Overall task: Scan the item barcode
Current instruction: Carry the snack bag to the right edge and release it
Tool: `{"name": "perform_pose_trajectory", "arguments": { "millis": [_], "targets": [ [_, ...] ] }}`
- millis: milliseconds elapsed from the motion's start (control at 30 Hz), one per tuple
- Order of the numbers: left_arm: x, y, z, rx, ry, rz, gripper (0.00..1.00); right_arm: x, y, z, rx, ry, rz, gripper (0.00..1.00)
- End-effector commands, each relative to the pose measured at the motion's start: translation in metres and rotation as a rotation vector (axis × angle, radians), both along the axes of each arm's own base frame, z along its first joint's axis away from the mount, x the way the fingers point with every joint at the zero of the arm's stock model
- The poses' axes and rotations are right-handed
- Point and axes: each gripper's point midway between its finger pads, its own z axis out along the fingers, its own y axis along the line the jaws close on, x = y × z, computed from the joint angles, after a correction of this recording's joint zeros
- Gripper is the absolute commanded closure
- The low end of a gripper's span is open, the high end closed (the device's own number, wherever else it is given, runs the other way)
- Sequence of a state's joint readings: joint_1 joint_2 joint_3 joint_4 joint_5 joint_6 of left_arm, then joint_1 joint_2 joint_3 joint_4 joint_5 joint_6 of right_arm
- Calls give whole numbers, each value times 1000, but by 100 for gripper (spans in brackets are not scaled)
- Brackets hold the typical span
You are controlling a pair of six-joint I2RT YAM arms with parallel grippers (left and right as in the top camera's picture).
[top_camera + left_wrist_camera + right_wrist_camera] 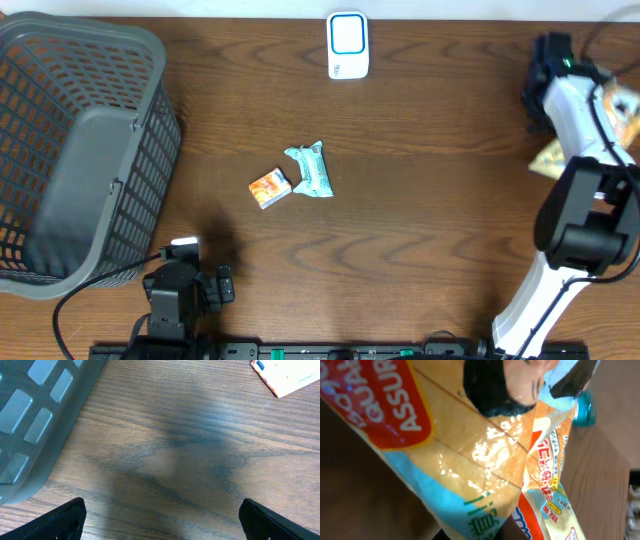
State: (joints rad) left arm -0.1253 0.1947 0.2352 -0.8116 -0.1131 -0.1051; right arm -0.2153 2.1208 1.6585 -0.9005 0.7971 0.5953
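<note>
two small items lie mid-frame on my grained brown wooden table (450,200): a glossy orange cardboard box (269,187) just beside a crinkled teal foil wrapper (310,170). left gripper (167,521) spread wide; right gripper (536,98) pressed together, upper right, by a shiny plastic snack packet (470,470).

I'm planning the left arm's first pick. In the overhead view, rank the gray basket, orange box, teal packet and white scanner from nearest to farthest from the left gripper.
From the left gripper:
1. Gray basket, just to its left.
2. Orange box, mid-table.
3. Teal packet, beside the box, slightly farther.
4. White scanner, at the far edge.
</note>
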Motion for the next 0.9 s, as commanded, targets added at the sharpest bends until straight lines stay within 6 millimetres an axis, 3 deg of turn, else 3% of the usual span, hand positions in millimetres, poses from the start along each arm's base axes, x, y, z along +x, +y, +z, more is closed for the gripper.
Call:
{"name": "perform_pose_trajectory", "arguments": {
  "millis": [0,67,167,333,367,433,467,500,533,633,733,800,867],
  "targets": [
    [-4,1,-5,1,22,7,2,-31,-28,-22,-1,28,-97,99],
    [-4,1,-5,1,22,7,2,-43,-40,-33,53,5,-151,99],
    [-4,1,-5,1,22,7,2,-45,-46,-38,138,-37,-176,99],
    [-4,1,-5,1,22,7,2,-33,-39,-13,192,-92,-107,99],
    [-4,1,-5,1,22,7,2,-26,-33,-2,204,-117,-73,85],
    [-4,1,-5,1,22,7,2,-17,-20,27,212,-192,-33,28],
    [-4,1,-5,1,22,7,2,-15,-16,36,216,-217,-20,10],
    [-4,1,-5,1,22,7,2,-11,-7,53,229,-265,7,1],
    [-4,1,-5,1,22,7,2,-8,1,68,245,-307,33,1],
    [-4,1,-5,1,22,7,2,0,39,109,337,-430,141,1],
    [-4,1,-5,2,22,7,2,11,103,139,518,-531,315,1],
    [-4,1,-5,1,22,7,2,16,155,151,631,-547,445,1],
    [-4,1,-5,1,22,7,2,20,202,154,694,-521,580,8]
  ]
}}
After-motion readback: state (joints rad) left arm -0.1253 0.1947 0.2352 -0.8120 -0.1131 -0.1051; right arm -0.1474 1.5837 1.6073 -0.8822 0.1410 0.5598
